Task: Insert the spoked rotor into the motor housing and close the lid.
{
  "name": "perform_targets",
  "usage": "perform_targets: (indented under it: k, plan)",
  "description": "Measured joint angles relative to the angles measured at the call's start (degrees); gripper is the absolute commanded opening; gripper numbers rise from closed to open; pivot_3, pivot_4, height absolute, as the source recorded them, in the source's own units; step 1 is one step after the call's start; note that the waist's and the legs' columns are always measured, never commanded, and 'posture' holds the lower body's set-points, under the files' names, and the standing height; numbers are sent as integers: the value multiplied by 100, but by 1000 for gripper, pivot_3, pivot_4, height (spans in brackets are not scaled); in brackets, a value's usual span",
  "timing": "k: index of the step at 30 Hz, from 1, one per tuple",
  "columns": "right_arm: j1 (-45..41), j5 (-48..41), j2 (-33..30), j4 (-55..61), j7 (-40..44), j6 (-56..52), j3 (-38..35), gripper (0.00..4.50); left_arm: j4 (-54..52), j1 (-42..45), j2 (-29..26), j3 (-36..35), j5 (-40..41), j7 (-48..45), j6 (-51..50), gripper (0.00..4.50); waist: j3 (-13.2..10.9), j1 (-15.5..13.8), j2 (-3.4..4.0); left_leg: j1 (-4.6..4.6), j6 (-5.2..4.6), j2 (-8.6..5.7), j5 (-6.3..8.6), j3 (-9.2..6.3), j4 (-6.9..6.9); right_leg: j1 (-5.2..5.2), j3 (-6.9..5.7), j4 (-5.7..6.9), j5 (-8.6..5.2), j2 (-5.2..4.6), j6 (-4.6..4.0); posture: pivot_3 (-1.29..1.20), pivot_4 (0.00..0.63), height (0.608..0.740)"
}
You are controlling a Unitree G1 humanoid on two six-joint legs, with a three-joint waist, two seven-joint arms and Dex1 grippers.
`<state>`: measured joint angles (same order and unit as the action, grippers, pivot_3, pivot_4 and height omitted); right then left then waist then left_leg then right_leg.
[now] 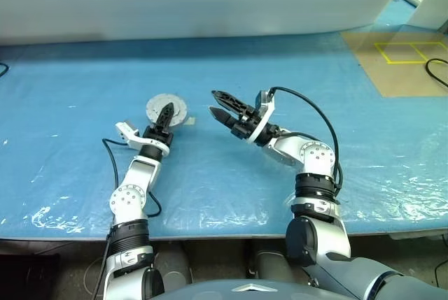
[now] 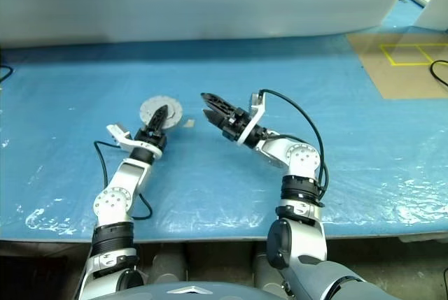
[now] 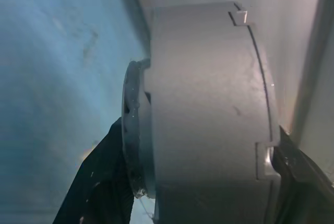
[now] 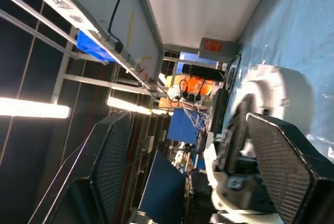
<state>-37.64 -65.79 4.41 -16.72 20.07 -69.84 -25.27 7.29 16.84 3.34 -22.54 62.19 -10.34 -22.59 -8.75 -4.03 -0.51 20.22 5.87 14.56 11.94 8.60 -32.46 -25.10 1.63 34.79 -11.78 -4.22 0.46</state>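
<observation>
My left gripper (image 1: 167, 110) is shut on the motor housing (image 3: 209, 109), a round silver-grey case held across its thickness just over the blue table. In the left wrist view one black finger (image 3: 96, 182) presses the ribbed side and the other finger (image 3: 302, 179) the plain side. The lid (image 1: 159, 106) faces the table with its ribbed face and lies flat against the housing. To the right, my right gripper (image 1: 213, 103) hangs open above the table with nothing between its fingers. The spoked rotor is out of view.
A blue sheet (image 1: 231, 62) covers the table; its front edge runs near my body. A white wall stands at the back. A brown board with yellow tape (image 1: 409, 55) lies far right. A small beige scrap (image 1: 190, 121) lies beside the housing. Black cables trail from both wrists.
</observation>
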Motion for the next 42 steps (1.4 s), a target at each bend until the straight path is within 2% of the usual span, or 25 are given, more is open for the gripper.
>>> perform_targets:
  k: [4,11,22,28,29,37,42]
  plan:
    - [7,-86,-30,75,23,-18,90,3724,409,154,-105,-144,-576,1,568,2591,-2,1,-4,0,0,0,0,-1,-2,1,0,0,1,0,2,0,150,740]
    - [52,-128,-61,180,42,22,202,3724,1028,361,-272,-605,-944,-33,1288,2591,-1,2,-7,-2,0,0,0,-2,-3,4,0,2,1,0,2,0,150,740]
    - [136,-136,-90,203,105,112,396,3724,1202,399,-330,-656,-1130,-19,1517,2591,0,25,-8,-15,1,0,0,-1,-4,25,5,7,0,1,0,0,150,740]
    - [164,-132,-114,204,112,185,527,3750,1137,460,-274,-705,-1064,82,1597,4348,2,33,-3,-25,1,0,0,-1,-3,37,6,9,-1,1,-2,0,150,740]
    - [167,-129,-122,204,114,195,545,3750,1144,503,-265,-713,-1070,149,1667,4480,2,37,-3,-28,0,0,0,-1,-4,40,8,8,-3,1,-5,0,150,740]
    - [269,-74,-226,212,172,249,722,3750,1398,690,-283,-1133,-1284,849,2714,4480,3,183,-3,-35,0,1,0,-2,-8,48,14,3,-6,2,-11,0,150,740]
    - [286,60,-255,368,226,357,886,3750,1454,564,-458,-1189,-1870,1288,3263,4480,3,177,-3,-31,1,0,0,-2,4,46,7,-6,-1,3,-1,0,150,740]
